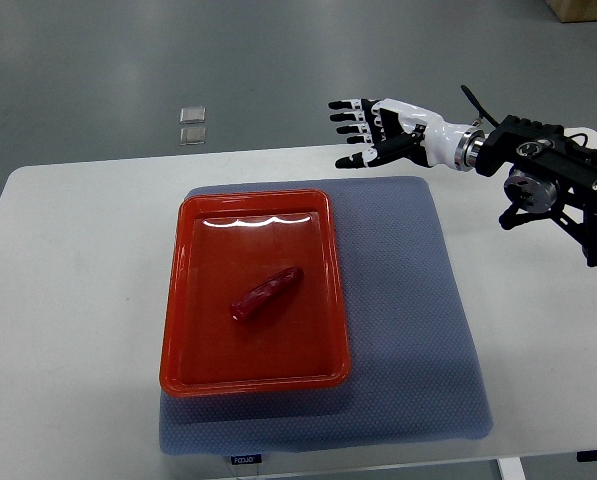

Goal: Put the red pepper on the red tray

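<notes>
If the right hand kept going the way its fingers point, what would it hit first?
Probably nothing. The right hand, open, points toward the picture's left, above the table's far edge, beyond the red tray. That line looks free, though its height is unclear.

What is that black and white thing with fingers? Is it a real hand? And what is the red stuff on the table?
It is a robot's hand, not a person's. The right hand sits at the end of a robot arm that comes in from the right side of the picture. Its fingers are spread and it holds nothing. The other hand is not in the picture.

The camera looks down from above, from the robot's own side.

On the white table lies a grey mat, and on the mat a red tray. Inside the tray lies a red pepper, slanted. The hand hovers above the far edge of the mat, away from the tray, touching nothing.
</notes>
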{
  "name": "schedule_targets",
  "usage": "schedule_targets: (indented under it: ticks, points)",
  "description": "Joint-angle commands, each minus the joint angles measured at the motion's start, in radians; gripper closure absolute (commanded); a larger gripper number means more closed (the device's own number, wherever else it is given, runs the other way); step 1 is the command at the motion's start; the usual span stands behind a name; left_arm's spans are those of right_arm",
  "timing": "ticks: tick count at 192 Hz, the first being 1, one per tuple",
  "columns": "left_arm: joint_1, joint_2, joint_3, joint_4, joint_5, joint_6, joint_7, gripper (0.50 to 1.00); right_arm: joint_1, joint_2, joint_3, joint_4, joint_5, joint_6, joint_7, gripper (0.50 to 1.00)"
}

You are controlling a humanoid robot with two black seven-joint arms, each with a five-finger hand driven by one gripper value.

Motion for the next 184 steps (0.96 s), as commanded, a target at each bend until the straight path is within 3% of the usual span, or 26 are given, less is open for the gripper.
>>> schedule_targets:
  ticks: [1,53,184]
  points:
    - [0.0,0.0,0.0,0.0,0.0,0.0,0.0,0.5,-0.038,-0.005,0.024,-0.036,0.226,0.011,-0.035,0.587]
    - [0.0,0.0,0.0,0.0,-0.001,0.0,0.0,0.5,-0.111,0.018,0.049,-0.11,0.525,0.01,-0.041,0.587]
    - [0.0,0.0,0.0,0.0,-0.001,0.0,0.0,0.5,-0.22,0.075,0.148,-0.128,0.533,0.008,-0.032,0.587]
